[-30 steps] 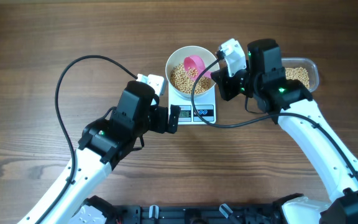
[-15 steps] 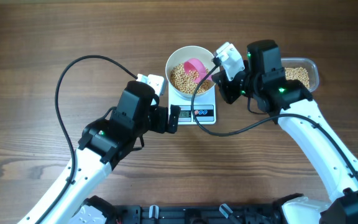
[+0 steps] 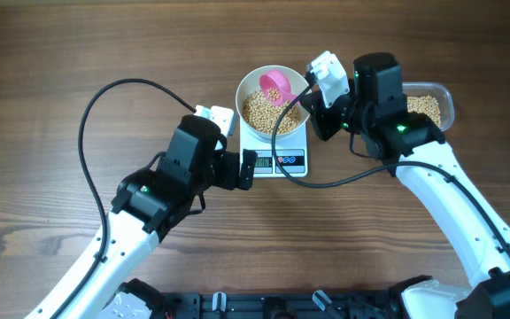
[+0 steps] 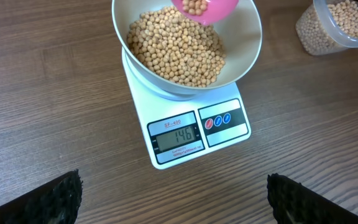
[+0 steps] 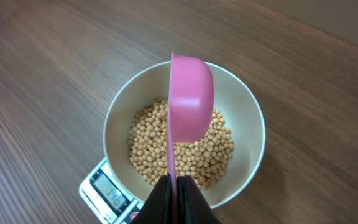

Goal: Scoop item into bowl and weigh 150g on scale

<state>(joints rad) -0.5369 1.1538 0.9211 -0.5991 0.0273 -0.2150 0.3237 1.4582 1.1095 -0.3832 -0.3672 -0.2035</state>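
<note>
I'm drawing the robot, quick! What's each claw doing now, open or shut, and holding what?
Left gripper: open, holding nothing.
Right gripper: shut on the pink scoop, above the bowl.

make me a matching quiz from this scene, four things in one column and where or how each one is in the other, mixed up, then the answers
1 pink scoop
2 white bowl
3 clear tub
4 left gripper

A open, holding nothing
B on the scale
C on the table, apart from the scale, holding beans
D held over the white bowl by the right gripper

Pairs: 1-D, 2-B, 3-C, 4-A
</note>
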